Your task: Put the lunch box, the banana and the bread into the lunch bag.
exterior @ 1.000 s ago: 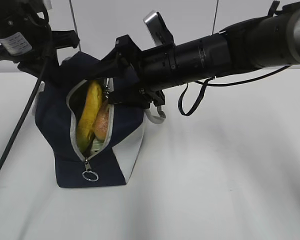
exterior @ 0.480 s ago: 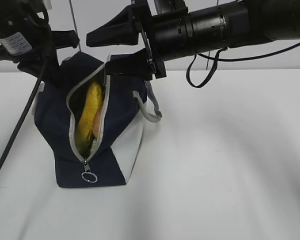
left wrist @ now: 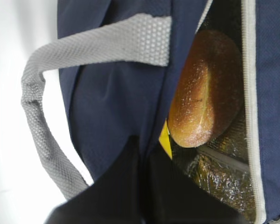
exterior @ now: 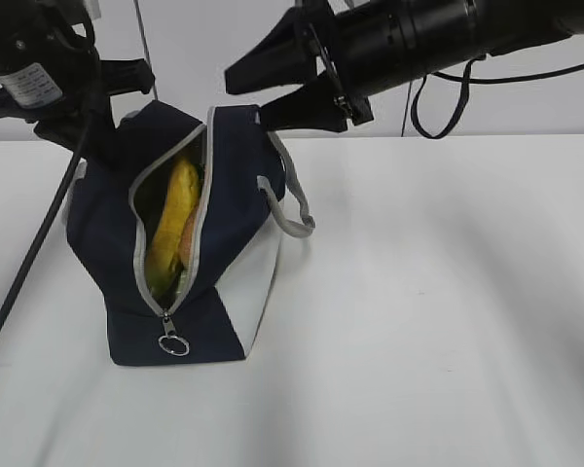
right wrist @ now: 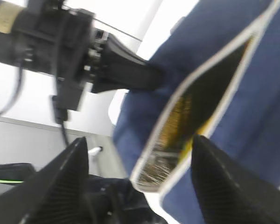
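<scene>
Two items, the banana [exterior: 171, 226] and the bread [left wrist: 206, 88], lie inside the lunch bag [exterior: 107, 243] below the right fingers [exterior: 284, 89], spread and empty, while the left fingers [left wrist: 141, 186], pressed together, pinch its rim, so packing looks nearly finished, lunch box unseen

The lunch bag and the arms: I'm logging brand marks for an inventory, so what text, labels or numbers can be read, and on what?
None can be read.
White sticker on the left arm: print too small and blurred.
Lunch bag: no lettering or logo shows in any view.
Bread, banana: no marks.
</scene>
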You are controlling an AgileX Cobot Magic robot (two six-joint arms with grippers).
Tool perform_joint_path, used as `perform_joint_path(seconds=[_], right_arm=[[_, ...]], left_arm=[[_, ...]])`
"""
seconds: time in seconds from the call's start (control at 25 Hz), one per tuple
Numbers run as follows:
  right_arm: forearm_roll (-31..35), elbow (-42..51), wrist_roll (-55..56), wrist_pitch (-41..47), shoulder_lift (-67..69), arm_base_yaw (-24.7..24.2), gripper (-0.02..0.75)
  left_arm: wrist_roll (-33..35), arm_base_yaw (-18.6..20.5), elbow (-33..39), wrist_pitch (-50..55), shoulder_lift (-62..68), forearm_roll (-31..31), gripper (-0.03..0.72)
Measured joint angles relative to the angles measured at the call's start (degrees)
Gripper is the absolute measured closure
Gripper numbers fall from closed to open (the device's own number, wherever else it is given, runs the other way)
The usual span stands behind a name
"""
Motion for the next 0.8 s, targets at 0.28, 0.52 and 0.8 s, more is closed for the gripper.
perform_joint_path(seconds=[0.28,0.52,0.8], right_arm=[[-14.63,0.00,7.12,-6.16,0.00,0.01,0.220],[-18.73,0.00,8.14,-10.56,0.09,0.64,0.221],[-19.22,0.00,8.14,-12.73,1.18,2.41,0.222]], left_arm=[[0.00,0.00,0.00,0.00,0.00,0.05,0.691],[0.00,0.00,0.00,0.00,0.00,0.05,0.691],[0.00,0.00,0.00,0.00,0.00,0.00,0.691]])
